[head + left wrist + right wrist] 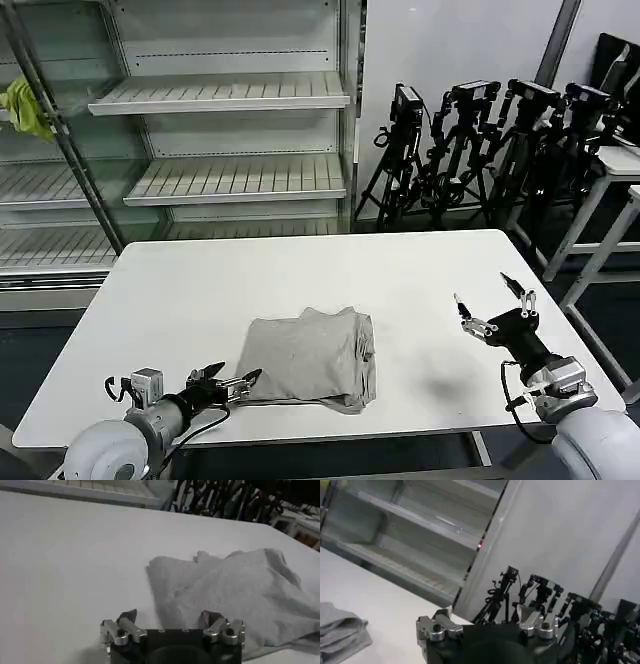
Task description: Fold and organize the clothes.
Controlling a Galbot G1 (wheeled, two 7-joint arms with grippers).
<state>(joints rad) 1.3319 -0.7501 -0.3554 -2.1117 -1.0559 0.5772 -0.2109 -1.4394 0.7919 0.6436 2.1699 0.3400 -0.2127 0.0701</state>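
- While my left claw (236, 382) lies low at the bench's (200, 290) near edge, its fingers are spread, just beside the folded grey shirt (310, 358).
- That shirt sits near the middle of the near edge.
- My right claw (492, 297), spread too, hovers over the bench's right side, well apart from the shirt.

Open tabletop, one obstacle

The folded grey shirt (312, 358) lies near the table's (300, 270) front edge; bare surface surrounds it, with tripods (470, 150) standing behind the far right corner.
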